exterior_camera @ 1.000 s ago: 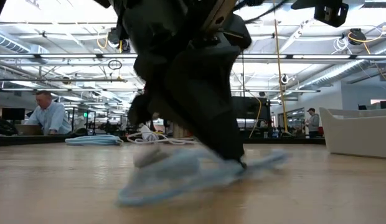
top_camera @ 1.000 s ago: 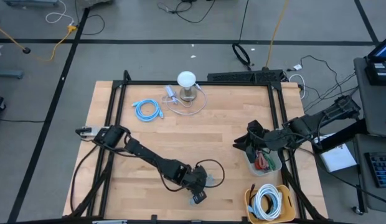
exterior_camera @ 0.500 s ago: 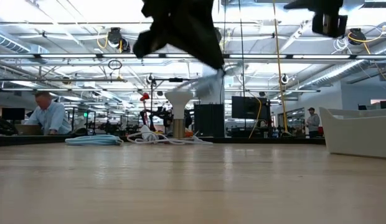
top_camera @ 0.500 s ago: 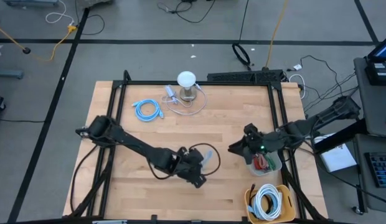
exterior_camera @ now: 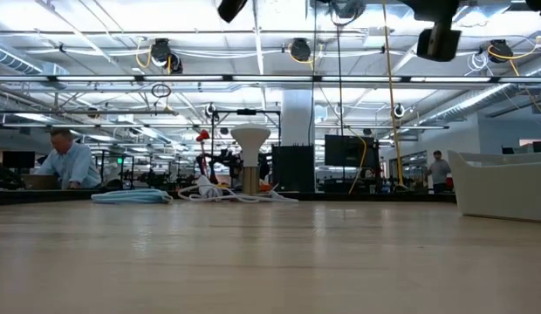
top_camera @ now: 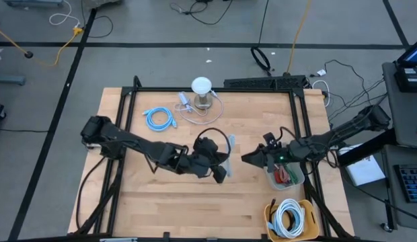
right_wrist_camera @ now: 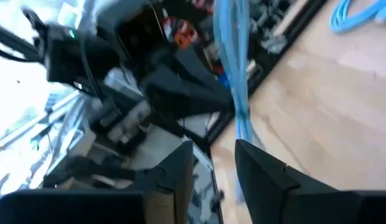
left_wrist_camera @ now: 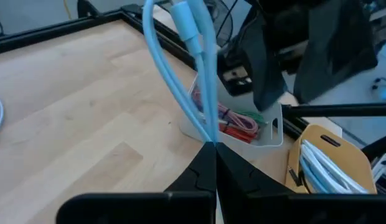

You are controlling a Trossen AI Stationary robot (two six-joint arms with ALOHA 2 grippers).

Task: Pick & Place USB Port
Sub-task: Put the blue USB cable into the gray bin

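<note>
A light-blue USB cable (left_wrist_camera: 180,81) is up in the air over the middle of the table, with my left gripper (left_wrist_camera: 213,149) shut on it. Its strands rise from the fingertips to a pale connector (left_wrist_camera: 188,28). In the high view this gripper (top_camera: 220,163) is right of the table's centre. My right gripper (top_camera: 249,159) points level toward it from the right. It is open (right_wrist_camera: 211,155), and the cable (right_wrist_camera: 233,68) hangs just ahead of its fingers, not between them. My left gripper pinches two strands of the blue cable (left_wrist_camera: 207,132) together between its two fingertips. The fingers come from the table's left, slanting a little downward. The cable is lifted clear of the table, and its strands stand up beyond the fingertips.
A clear bin (top_camera: 287,178) holding red and green cables stands under the right arm, and a yellow bin (top_camera: 269,215) with a white cable sits at the near right corner. A coiled blue cable (top_camera: 159,119) and a white stand (top_camera: 202,91) with a white cord lie at the far edge.
My left gripper has risen from the tabletop near the near edge and moved toward the far right, toward my right gripper. It has tipped from steeply down to a gentler downward slant. The blue cable has gone from lying on the wood to lifted clear. My right gripper has tipped level.
</note>
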